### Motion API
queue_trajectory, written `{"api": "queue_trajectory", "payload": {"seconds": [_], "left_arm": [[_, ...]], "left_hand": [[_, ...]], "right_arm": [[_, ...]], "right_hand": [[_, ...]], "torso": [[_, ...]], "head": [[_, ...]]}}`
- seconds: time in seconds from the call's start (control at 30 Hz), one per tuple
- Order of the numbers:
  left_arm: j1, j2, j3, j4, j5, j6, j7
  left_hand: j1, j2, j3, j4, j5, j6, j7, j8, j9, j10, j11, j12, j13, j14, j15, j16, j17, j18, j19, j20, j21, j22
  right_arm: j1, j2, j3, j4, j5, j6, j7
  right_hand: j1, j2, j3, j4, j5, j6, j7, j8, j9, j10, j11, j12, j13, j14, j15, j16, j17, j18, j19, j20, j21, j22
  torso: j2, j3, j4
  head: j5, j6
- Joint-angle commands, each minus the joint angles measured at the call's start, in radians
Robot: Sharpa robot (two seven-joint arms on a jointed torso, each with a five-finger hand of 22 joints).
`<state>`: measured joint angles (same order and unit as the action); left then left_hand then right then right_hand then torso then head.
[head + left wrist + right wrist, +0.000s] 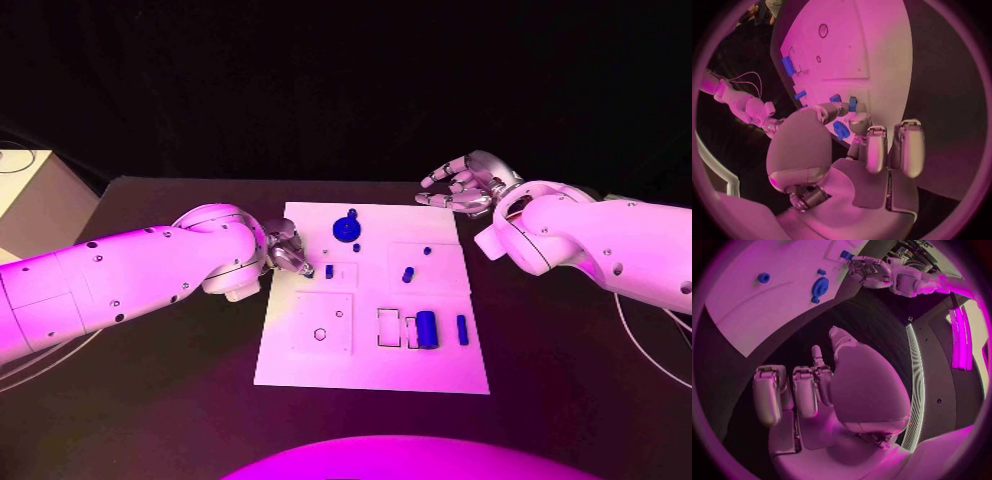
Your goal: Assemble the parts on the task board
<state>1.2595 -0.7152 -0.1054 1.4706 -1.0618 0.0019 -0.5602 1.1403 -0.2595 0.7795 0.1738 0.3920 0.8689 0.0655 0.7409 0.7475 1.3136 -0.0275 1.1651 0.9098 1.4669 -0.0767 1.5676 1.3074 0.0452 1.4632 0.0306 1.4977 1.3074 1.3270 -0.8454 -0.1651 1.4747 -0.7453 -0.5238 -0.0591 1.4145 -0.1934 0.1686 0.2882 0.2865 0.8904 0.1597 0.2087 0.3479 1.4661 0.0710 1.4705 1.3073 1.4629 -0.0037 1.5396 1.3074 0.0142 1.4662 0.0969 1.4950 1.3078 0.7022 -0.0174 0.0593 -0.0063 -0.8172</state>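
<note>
White and flat, the task board (372, 372) lies in the middle of the black desk (144, 400), its long sides running away from the robot. Small blue parts are scattered over it: a round disc-shaped part (346, 229) stands near the far edge, a tiny one (356, 247) just beside it, two more small pieces (408, 274) toward the middle and right, and a small block (329, 271) close to the left edge. Nearer the robot, a thick blue cylinder (427, 328) sits by some outlined rectangular slots, with a slim blue bar (462, 329) just to its right.

On the left edge of the board the left hand (284, 250) reaches in, its fingers curled together right next to that small block. From the wrist camera, the fingertips (856, 121) bunch around little blue pieces on the board, but I cannot tell whether anything is truly pinched or merely touched.

Off the board's far right corner, the right hand (462, 184) hovers above the dark desk, well apart from every part. Its fingers (805, 390) are loosely bent with gaps between them and nothing rests in its palm, so it is released.
</note>
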Motion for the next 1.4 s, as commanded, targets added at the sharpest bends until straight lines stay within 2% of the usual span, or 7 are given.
{"api": "queue_trajectory", "payload": {"seconds": [0.03, 0.87, 1.3, 1.33, 1.37, 1.4], "left_arm": [[-0.002, 0.004, -0.001, 0.002, -0.001, 0.034, 0.000], [-0.008, 0.031, -0.003, -0.017, -0.008, 0.036, 0.003], [-0.009, 0.031, -0.003, -0.023, -0.005, 0.042, 0.002], [-0.009, 0.031, -0.003, -0.023, -0.004, 0.042, 0.001], [-0.009, 0.030, -0.003, -0.024, -0.004, 0.042, 0.000], [-0.009, 0.030, -0.003, -0.025, -0.004, 0.041, -0.001]], "left_hand": [[-0.003, 0.006, 0.143, -0.150, 0.002, 0.025, -0.019, 0.006, 0.047, 0.011, -0.002, 0.007, 0.005, 0.104, -0.008, 0.003, 0.263, -0.012, 0.026, -0.004, 0.007, 0.130], [-0.022, 0.008, 0.128, -0.143, -0.008, 0.036, -0.027, 0.012, 0.050, 0.025, -0.008, 0.017, 0.019, 0.104, -0.012, 0.003, 0.263, -0.013, 0.029, -0.006, 0.010, 0.136], [-0.060, 0.003, 0.057, -0.115, -0.021, 0.045, -0.043, 0.008, 0.046, 0.032, -0.019, 0.015, 0.022, 0.104, -0.021, 0.003, 0.263, -0.014, 0.030, -0.014, 0.009, 0.137], [-0.066, 0.002, 0.044, -0.109, -0.022, 0.047, -0.045, 0.006, 0.045, 0.030, -0.020, 0.013, 0.020, 0.104, -0.022, 0.003, 0.263, -0.014, 0.030, -0.015, 0.009, 0.137], [-0.070, 0.002, 0.029, -0.102, -0.023, 0.050, -0.047, 0.004, 0.042, 0.030, -0.021, 0.014, 0.022, 0.104, -0.023, 0.003, 0.263, -0.014, 0.030, -0.016, 0.009, 0.137], [-0.078, 0.001, 0.008, -0.092, -0.024, 0.054, -0.048, 0.002, 0.040, 0.028, -0.022, 0.012, 0.021, 0.104, -0.024, 0.003, 0.263, -0.013, 0.029, -0.017, 0.008, 0.136]], "right_arm": [[0.000, -0.001, 0.000, 0.002, -0.010, 0.015, 0.011], [0.000, -0.002, 0.000, 0.003, -0.010, 0.015, 0.012], [0.000, -0.002, 0.000, 0.003, -0.010, 0.014, 0.012], [0.000, -0.002, 0.000, 0.003, -0.010, 0.013, 0.011], [0.000, -0.002, 0.000, 0.003, -0.010, 0.013, 0.011], [0.000, -0.002, 0.000, 0.004, -0.010, 0.013, 0.011]], "right_hand": [[-0.007, 0.000, 0.008, 0.000, 0.001, -0.005, 0.001, 0.005, 0.000, 0.011, 0.006, -0.005, 0.173, 0.084, 0.006, -0.004, 0.167, 0.006, 0.067, 0.008, -0.003, 0.210], [-0.008, 0.000, 0.009, -0.001, 0.002, -0.005, 0.001, 0.006, 0.000, 0.011, 0.006, -0.005, 0.172, 0.084, 0.005, -0.005, 0.164, 0.006, 0.067, 0.008, -0.004, 0.210], [-0.009, 0.000, 0.010, -0.001, 0.002, -0.005, 0.001, 0.007, 0.000, 0.011, 0.005, -0.005, 0.172, 0.084, 0.005, -0.005, 0.164, 0.007, 0.067, 0.008, -0.005, 0.210], [-0.010, 0.000, 0.011, -0.001, 0.005, -0.005, 0.001, 0.007, 0.000, 0.011, 0.005, -0.005, 0.172, 0.083, 0.005, -0.005, 0.163, 0.007, 0.066, 0.008, -0.006, 0.209], [-0.009, 0.000, 0.018, -0.002, 0.042, -0.006, 0.000, 0.010, 0.000, 0.011, 0.005, -0.005, 0.171, 0.084, 0.005, -0.005, 0.164, 0.007, 0.065, 0.007, -0.008, 0.208], [-0.010, -0.001, 0.020, -0.002, 0.050, -0.006, 0.000, 0.011, 0.000, 0.011, 0.005, -0.005, 0.171, 0.084, 0.004, -0.005, 0.165, 0.007, 0.066, 0.007, -0.007, 0.208]], "torso": [[-0.001, -0.0001, -0.0002], [0.001, 0.0001, 0.0001], [-0.001, -0.0004, 0.0000], [-0.001, -0.0004, 0.0002], [-0.001, -0.0004, 0.0005], [-0.001, -0.0004, 0.0005]], "head": [[-0.001, -0.001], [-0.005, -0.005], [-0.006, -0.008], [-0.006, -0.008], [-0.006, -0.008], [-0.006, -0.008]]}}
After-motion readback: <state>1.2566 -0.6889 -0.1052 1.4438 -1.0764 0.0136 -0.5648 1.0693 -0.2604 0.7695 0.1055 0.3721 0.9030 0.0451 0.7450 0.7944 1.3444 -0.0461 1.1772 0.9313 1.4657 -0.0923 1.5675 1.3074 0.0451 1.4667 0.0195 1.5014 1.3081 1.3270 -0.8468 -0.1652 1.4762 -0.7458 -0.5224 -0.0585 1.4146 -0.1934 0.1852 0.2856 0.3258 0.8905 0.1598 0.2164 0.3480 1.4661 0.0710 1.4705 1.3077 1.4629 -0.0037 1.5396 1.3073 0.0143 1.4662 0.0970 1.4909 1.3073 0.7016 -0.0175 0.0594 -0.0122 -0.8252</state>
